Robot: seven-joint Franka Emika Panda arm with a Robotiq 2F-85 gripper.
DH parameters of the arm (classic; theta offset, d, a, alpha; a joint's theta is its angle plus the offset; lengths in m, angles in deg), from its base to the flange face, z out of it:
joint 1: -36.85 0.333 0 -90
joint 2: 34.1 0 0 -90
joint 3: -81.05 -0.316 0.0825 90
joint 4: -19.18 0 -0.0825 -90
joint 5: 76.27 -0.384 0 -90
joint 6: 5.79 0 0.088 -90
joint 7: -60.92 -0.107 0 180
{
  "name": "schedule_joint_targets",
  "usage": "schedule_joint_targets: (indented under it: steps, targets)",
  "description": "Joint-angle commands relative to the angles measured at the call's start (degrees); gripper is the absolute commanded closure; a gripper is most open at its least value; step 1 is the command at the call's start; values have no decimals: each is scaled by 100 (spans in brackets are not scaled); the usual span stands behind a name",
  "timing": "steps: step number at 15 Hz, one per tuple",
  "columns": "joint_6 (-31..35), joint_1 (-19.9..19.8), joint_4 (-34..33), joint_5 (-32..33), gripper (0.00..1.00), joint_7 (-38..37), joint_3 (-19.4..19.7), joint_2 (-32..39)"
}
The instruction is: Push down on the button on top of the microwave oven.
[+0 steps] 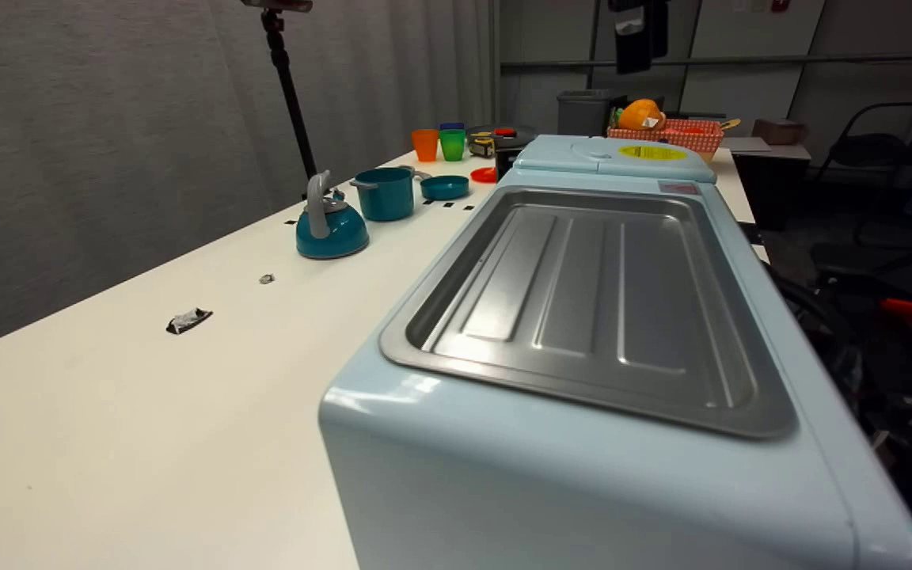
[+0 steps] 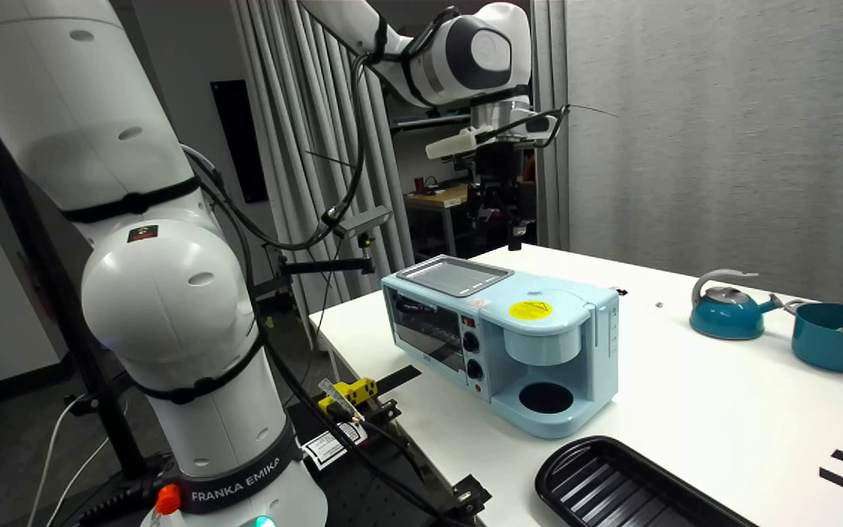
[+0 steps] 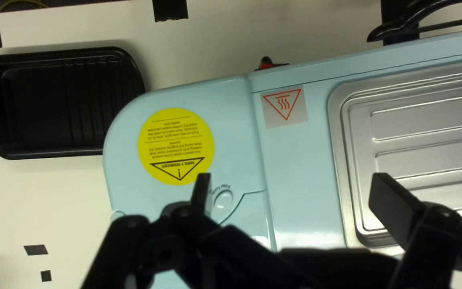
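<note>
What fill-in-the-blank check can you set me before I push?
The round button sits on the microwave oven, whose body is pale ____.
The round sticker is coloured ____.
The fingers are not shut but ____.
In the wrist view, the black pan lies to the ____ of the round sticker.
Missing words: blue; yellow; open; left.

Microwave oven (image 2: 495, 344) smooth, glossy; its recessed top panel (image 1: 583, 293) ribbed, satiny metal. Black pan (image 2: 615, 490) glossy-rimmed, metal or plastic unclear.

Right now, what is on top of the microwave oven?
A metal panel, yellow sticker, warning label and round button. In the wrist view, the gripper hides part of the microwave oven.
</note>
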Motion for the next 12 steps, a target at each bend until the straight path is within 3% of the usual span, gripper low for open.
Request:
schedule_joint_targets:
  steps: [1, 7, 12]
  targets:
    - [-10, 78, 1, 11, 0, -7, 77, -2]
    - [3, 82, 20, -8, 0, 18, 78, 14]
    - [280, 48, 83, 386, 0, -465, 41, 274]
